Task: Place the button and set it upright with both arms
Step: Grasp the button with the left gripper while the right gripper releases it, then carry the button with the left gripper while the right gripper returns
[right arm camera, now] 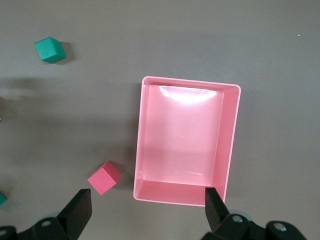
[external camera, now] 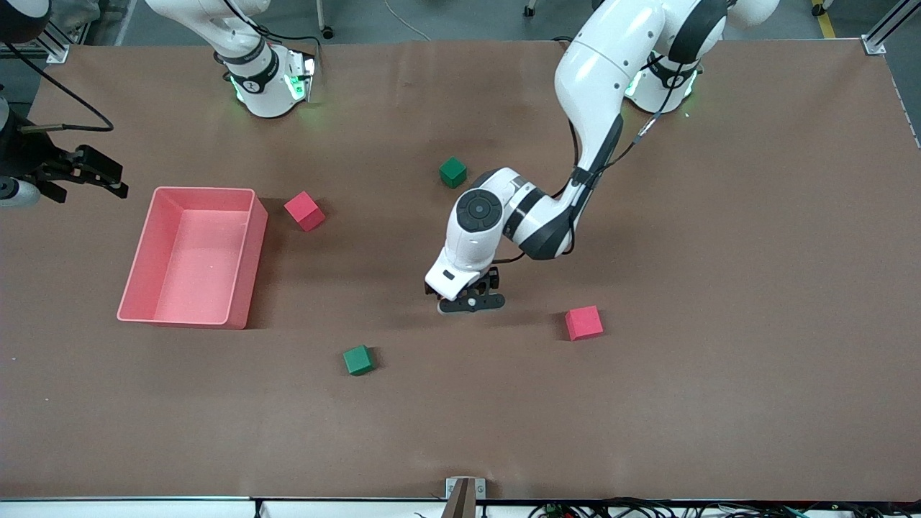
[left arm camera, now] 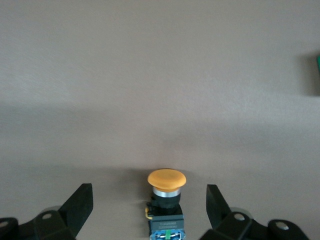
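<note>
Orange push-button (left arm camera: 166, 200) lies on its side on the counter (external camera: 647, 403) between my left jaws, spread, not touching it. My right jaws wait spread over the pink bin (right arm camera: 231, 130).

Three cameras: one high overview, one on each wrist.

From the front we look down from across the table (external camera: 719, 403), facing the arm bases along the top, and take in the whole surface. Our left wrist view sits low, close over the button (left arm camera: 166, 200), framed by its own fingers (left arm camera: 77, 205). Our right wrist view looks straight down from higher up on the pink bin (right arm camera: 230, 145) and a red cube (right arm camera: 104, 177). Front and right wrist views share that bin (external camera: 248, 244) and cube (external camera: 304, 211).
</note>
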Available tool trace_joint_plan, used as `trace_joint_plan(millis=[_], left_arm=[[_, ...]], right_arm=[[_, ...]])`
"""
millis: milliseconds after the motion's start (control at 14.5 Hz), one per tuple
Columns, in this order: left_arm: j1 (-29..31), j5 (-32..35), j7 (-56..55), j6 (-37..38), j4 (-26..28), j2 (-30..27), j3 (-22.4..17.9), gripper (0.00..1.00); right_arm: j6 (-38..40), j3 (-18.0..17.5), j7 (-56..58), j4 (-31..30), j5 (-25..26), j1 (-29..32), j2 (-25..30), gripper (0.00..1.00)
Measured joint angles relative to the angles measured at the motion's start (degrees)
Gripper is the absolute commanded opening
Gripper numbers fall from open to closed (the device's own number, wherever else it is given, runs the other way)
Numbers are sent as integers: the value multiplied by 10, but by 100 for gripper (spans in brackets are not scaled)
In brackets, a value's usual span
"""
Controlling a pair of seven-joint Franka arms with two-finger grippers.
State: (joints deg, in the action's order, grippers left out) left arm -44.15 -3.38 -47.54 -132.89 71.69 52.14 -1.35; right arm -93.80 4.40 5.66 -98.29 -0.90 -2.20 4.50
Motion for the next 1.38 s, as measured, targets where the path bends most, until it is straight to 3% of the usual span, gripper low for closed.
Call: trace_joint_plan(millis=[691, 830, 968, 1245, 1383], left_arm=[[-22, 1, 0, -27, -12, 45, -2, 96], [-24, 1, 0, -31, -12, 51, -2, 82], [-25, 1, 0, -31, -12, 52, -2, 53], [-25, 2, 0, -30, -15, 52, -5, 29], [-25, 2, 1, -29, -16, 52, -5, 4]], right_arm=[[-1, 5, 1, -4, -4, -13, -3, 100], [-3, 7, 1, -4, -4, -13, -4, 100], [-4, 7, 1, -4, -4, -13, -6, 100], [-4, 10, 1, -4, -4, -13, -9, 100], [-5, 11, 1, -1, -3, -13, -13, 100]])
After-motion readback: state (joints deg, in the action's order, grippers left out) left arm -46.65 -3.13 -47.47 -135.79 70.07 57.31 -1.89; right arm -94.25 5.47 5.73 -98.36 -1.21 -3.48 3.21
